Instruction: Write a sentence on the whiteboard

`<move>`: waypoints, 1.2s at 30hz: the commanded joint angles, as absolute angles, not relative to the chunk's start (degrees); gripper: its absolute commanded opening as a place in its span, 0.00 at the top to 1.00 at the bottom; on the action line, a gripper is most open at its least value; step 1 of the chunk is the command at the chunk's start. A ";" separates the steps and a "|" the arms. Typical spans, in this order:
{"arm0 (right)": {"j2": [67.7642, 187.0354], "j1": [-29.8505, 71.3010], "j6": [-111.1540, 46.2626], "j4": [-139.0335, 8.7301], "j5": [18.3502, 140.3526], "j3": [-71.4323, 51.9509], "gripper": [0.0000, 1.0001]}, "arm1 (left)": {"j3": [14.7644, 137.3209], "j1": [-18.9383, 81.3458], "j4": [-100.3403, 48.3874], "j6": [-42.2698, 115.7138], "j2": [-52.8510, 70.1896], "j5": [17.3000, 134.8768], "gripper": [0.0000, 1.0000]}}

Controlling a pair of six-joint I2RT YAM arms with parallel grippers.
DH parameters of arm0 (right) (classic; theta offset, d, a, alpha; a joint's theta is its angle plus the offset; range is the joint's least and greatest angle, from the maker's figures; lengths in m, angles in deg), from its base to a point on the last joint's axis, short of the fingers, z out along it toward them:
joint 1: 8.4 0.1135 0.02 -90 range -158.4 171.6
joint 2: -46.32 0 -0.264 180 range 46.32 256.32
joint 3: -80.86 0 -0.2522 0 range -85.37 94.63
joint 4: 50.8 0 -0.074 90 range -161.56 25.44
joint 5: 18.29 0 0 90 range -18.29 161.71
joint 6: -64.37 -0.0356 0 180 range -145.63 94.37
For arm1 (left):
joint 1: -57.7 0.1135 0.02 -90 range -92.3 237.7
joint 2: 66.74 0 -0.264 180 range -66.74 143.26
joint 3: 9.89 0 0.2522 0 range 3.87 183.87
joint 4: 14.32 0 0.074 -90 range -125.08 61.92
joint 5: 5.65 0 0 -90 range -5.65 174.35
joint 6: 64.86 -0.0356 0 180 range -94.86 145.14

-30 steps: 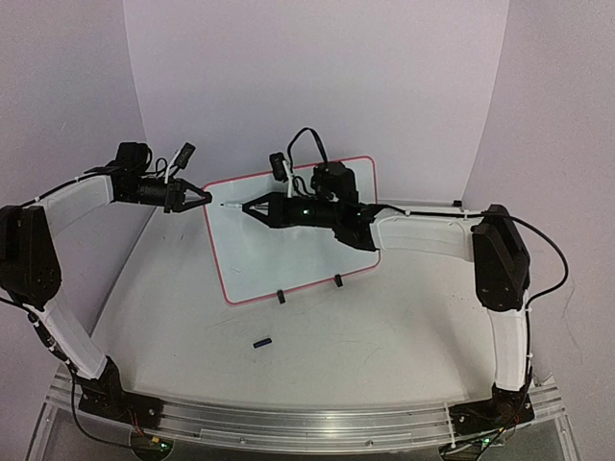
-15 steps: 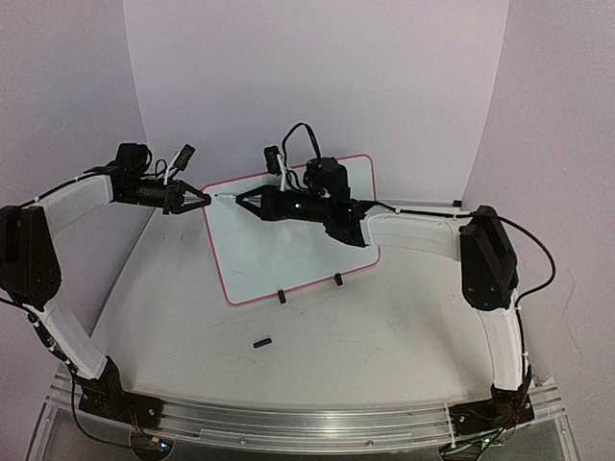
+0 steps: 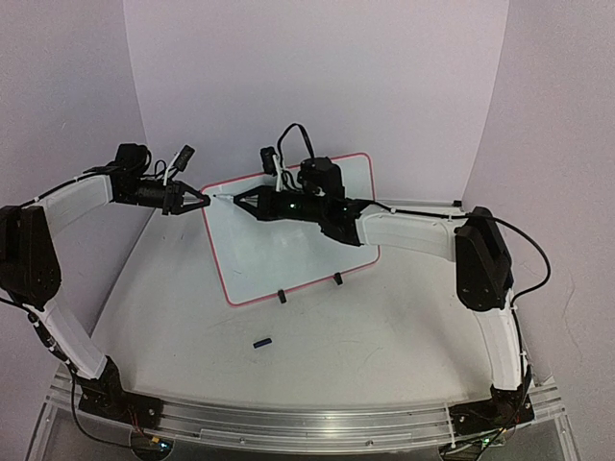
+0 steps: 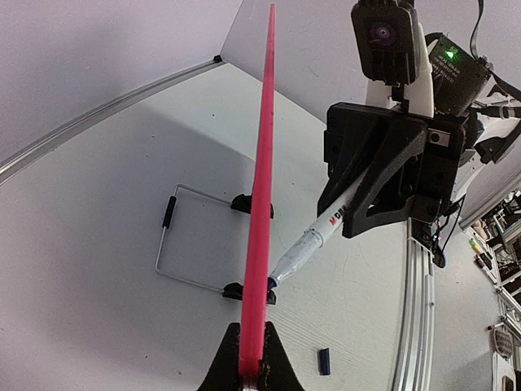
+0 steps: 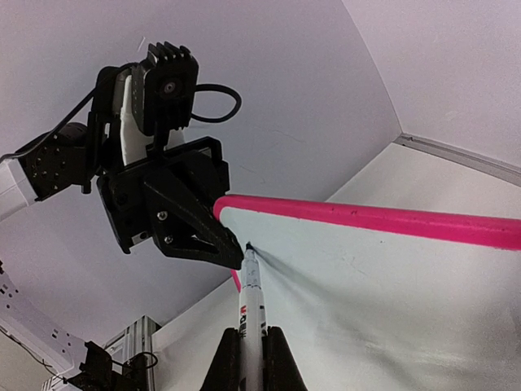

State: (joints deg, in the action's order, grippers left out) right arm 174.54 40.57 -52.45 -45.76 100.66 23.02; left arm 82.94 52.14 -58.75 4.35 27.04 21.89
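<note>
The whiteboard stands tilted on the table, white with a thin red rim. My left gripper is shut on the rim at its upper left corner, which is edge-on in the left wrist view as a red strip running up from my left gripper. My right gripper is shut on a white marker pen. The pen's dark tip rests at the board's face, just beside the left gripper's fingers. The sentence is out of view; the face looks plain white.
A small dark-blue pen cap lies on the table in front of the board. Two black feet hold the board's lower edge, and a wire stand sits behind it. An aluminium rail runs along the near edge.
My right arm has carried the marker slightly up and to the left, near the board's top left corner. The left arm and the board have not moved.
</note>
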 commanded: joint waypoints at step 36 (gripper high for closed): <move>167.64 40.61 -54.41 -35.12 99.46 10.49 1.00 | 83.34 51.73 -62.98 3.06 26.07 25.03 1.00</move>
State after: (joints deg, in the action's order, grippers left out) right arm 167.40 40.61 -54.25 -35.13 101.07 7.20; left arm 82.96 52.25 -59.36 4.35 26.97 22.37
